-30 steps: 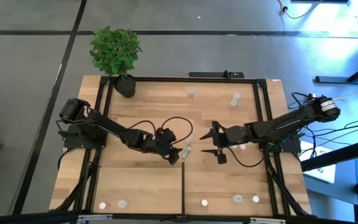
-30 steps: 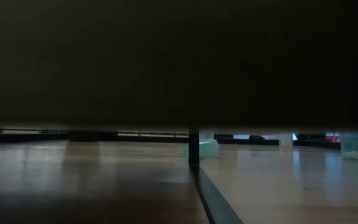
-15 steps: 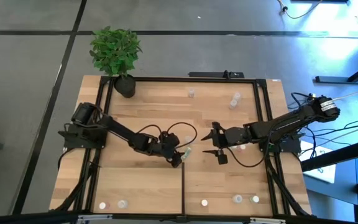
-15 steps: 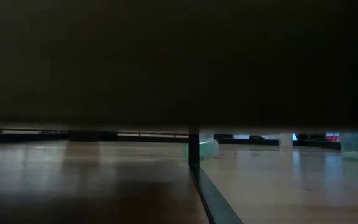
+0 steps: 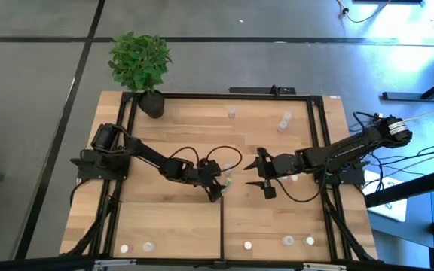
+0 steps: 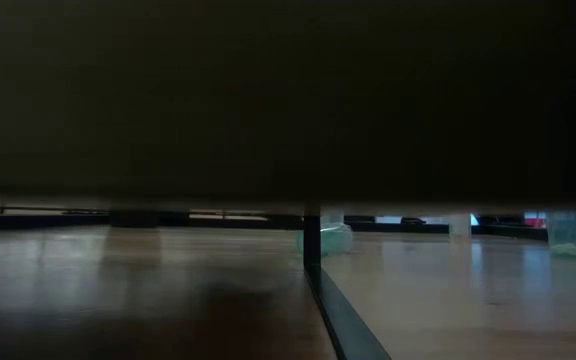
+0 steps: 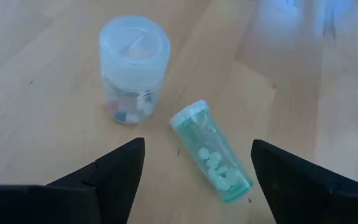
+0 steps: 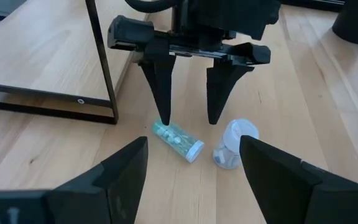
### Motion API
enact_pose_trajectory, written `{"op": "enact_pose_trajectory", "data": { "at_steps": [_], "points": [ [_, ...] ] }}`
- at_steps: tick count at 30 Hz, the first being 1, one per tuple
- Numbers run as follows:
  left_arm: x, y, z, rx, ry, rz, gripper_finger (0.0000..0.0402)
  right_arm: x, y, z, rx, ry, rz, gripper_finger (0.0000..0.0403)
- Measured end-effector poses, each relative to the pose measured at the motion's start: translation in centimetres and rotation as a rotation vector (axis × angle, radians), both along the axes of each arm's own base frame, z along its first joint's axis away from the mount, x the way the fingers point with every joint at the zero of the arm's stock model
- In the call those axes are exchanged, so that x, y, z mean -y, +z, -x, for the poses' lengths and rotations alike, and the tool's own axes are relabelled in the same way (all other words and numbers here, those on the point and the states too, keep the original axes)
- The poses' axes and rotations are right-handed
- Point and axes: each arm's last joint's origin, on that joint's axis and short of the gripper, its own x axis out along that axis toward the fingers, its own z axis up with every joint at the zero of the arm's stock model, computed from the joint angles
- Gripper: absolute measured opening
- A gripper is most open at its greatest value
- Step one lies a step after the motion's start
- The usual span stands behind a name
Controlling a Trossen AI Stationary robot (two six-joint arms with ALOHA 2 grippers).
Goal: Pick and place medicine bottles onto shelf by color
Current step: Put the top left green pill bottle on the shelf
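A teal medicine bottle (image 7: 211,158) lies on its side on the table's wood (image 5: 172,218), near the middle. A clear bottle with a white lid (image 7: 132,68) stands right beside it. My left gripper (image 8: 188,121) is open and points down just above the two; its fingertips stand over the teal bottle (image 8: 178,140) without touching it. My right gripper (image 5: 262,173) is open and empty, a short way toward the table's right, facing the bottles. The clear bottle also shows in the right wrist view (image 8: 232,148).
Three bottles (image 5: 232,113) (image 5: 285,119) stand at the far side, and several (image 5: 148,245) (image 5: 287,241) stand along the near edge. A black plant pot (image 5: 152,104) is at the far left corner. The black divider bar (image 5: 222,226) runs toward the near edge just below the left gripper.
My left gripper has gone a little toward the table's right, closer to the teal bottle, staying open. Its arm has stretched out behind it. The right arm and the bottles have kept still.
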Motion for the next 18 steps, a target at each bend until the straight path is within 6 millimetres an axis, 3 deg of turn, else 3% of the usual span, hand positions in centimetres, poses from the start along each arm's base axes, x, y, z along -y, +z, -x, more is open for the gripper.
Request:
{"op": "enact_pose_trajectory", "data": {
  "at_steps": [18],
  "points": [
    [0.03,0.26,-0.22,0.031,-0.021,-0.029,0.0289,0.00,0.00,-0.01,0.000,-0.001,-0.001,0.0257]
  ]
}}
